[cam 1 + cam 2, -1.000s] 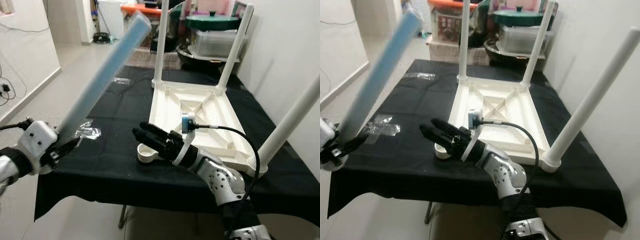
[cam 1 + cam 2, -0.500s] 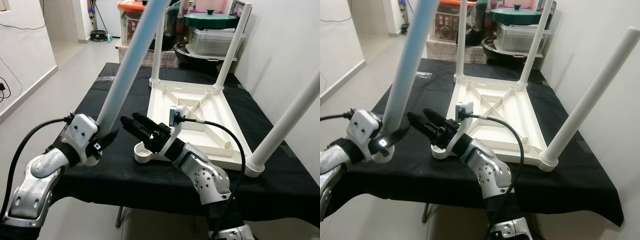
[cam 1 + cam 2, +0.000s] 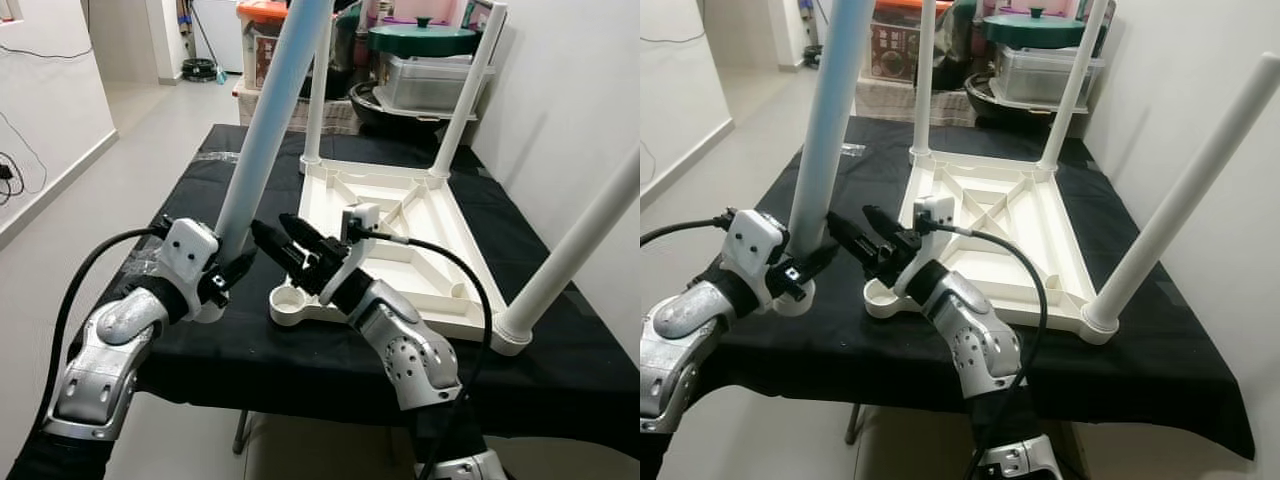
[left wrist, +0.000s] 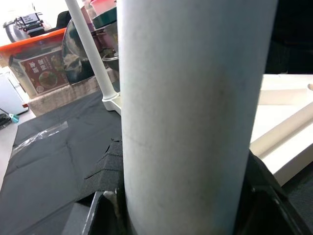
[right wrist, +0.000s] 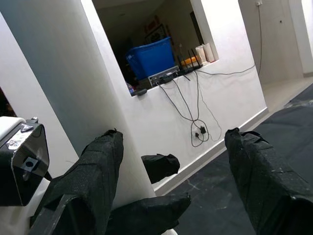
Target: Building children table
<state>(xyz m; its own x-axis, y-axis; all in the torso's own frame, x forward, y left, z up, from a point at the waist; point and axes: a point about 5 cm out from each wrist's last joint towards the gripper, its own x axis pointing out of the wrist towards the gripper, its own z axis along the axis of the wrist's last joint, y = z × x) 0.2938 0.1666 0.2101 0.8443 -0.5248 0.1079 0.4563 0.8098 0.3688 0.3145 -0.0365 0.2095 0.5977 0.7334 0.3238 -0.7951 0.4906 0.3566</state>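
Observation:
A white children's table [image 3: 400, 225] lies upside down on the black cloth, with three legs standing in its corners. The near left corner socket [image 3: 290, 300] stands empty. My left gripper [image 3: 232, 268] is shut on the lower end of a fourth pale table leg [image 3: 270, 110], which rises steeply just left of that socket. In the left wrist view this leg [image 4: 190, 98] sits between the black fingers [image 4: 105, 171]. My right gripper [image 3: 272, 232] is open, its fingers [image 5: 100, 166] pointing at the leg [image 5: 58, 73] right beside my left gripper, not touching it.
The black-clothed table [image 3: 200, 200] has its front edge close to me. A strip of clear plastic wrap [image 3: 226, 156] lies at its far left. Storage boxes and a green-lidded pot [image 3: 420, 40] crowd the back, a white wall runs along the right, and open floor lies to the left.
My left arm has swung the leg from a strong tilt to nearly upright and carried it right, toward the empty corner socket. My right gripper edged slightly towards the leg.

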